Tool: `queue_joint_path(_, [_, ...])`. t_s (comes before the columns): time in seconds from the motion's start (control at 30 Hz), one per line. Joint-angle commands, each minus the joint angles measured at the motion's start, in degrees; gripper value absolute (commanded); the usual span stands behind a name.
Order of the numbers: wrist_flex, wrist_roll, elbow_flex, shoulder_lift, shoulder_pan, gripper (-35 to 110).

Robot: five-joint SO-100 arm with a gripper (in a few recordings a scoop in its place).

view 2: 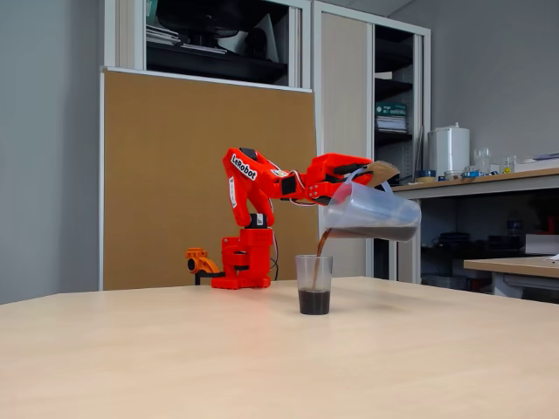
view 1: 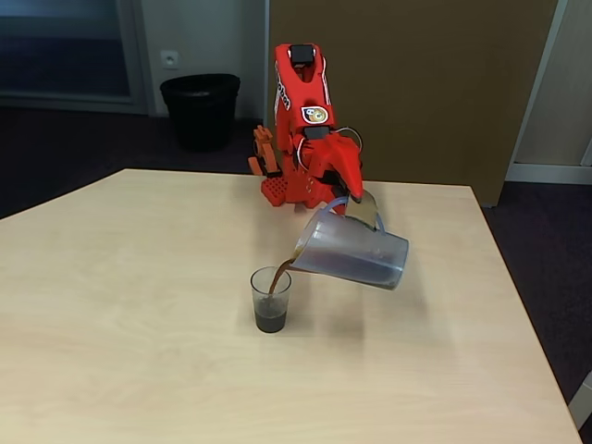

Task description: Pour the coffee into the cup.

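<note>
The red arm holds a translucent spouted pitcher [view 1: 356, 252] [view 2: 371, 212] by its cardboard-taped handle [view 1: 366, 209] [view 2: 379, 172], with my gripper [view 1: 356, 199] [view 2: 362, 168] shut on it. The pitcher is tilted with its spout down to the left. A dark stream of coffee [view 1: 280, 274] [view 2: 322, 245] runs from the spout into the small clear cup [view 1: 270, 299] [view 2: 314, 284], which stands upright on the table below the spout. Dark coffee fills the cup's lower part, and more lies along the pitcher's low side [view 1: 361, 269] [view 2: 376, 233].
The light wooden table [view 1: 129, 314] [view 2: 175, 358] has open room all round the cup. The arm's red base [view 1: 287, 190] [view 2: 240, 262] stands at the far edge. A black bin [view 1: 200, 109] sits on the floor behind; a brown board [view 2: 175, 175] stands behind the table.
</note>
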Motion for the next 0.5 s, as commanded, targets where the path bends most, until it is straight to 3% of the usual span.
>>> queue_joint_path(0.0, [-2.6,1.7,-0.9,1.6,0.2,0])
queue_joint_path(0.47, [-3.3,2.7,-0.5,1.6,0.3,0])
